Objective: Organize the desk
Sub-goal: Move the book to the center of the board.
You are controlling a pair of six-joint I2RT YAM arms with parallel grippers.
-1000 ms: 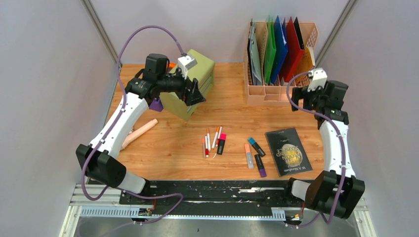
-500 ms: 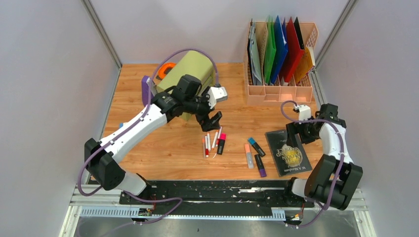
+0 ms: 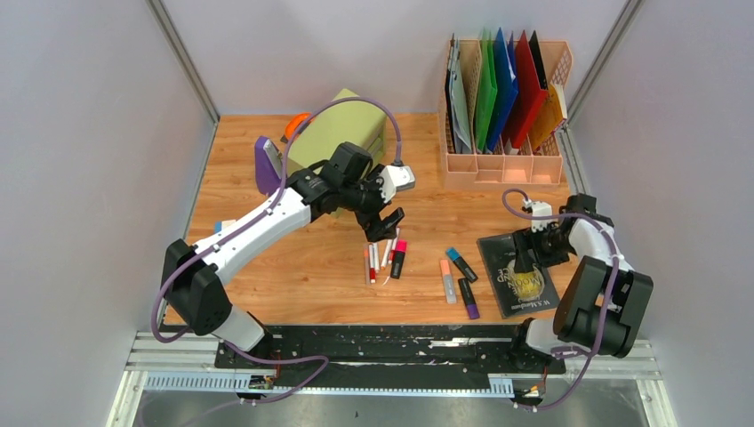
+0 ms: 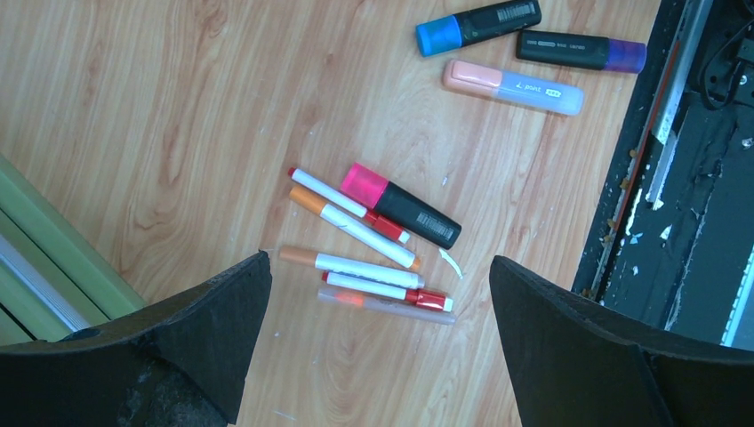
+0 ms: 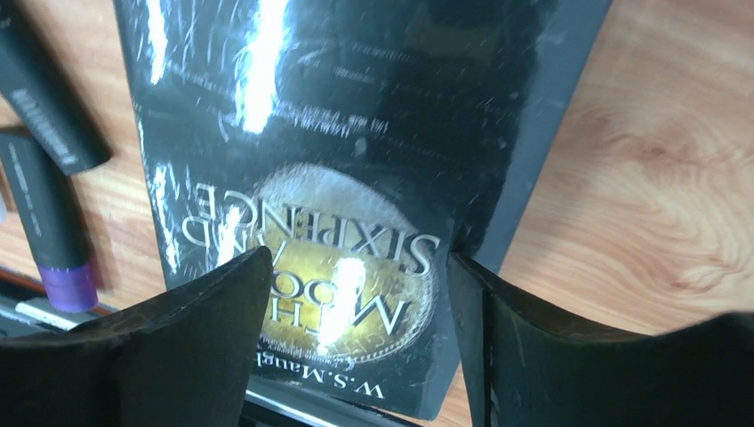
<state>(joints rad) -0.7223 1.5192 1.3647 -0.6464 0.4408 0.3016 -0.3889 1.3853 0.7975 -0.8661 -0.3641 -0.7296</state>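
L gripper (image 4: 378,289) spread, empty, over thin white orange/red-capped marker pens (image 4: 364,266). R gripper (image 5: 356,267) spread, over glossy black paperback book (image 5: 356,107) on orange-brown wood-plank desk (image 5: 658,178).

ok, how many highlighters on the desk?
4: the pink-capped highlighter beside the thin pens; the blue-capped, peach and purple-capped ones clustered between pens and book. None seems hidden.

The wood-grain table (image 3: 293,276) carries an olive-green drawer chest (image 3: 347,124) at its far left, with a purple object (image 3: 266,165) just beside it, and a peach file rack (image 3: 502,167) at its far right. Nearer the middle lie a cluster of thin pens (image 3: 377,256), a pink highlighter (image 3: 397,259), a peach highlighter (image 3: 447,280), a blue highlighter (image 3: 461,264), a purple highlighter (image 3: 469,299) and, to their right, a black book (image 3: 525,298).
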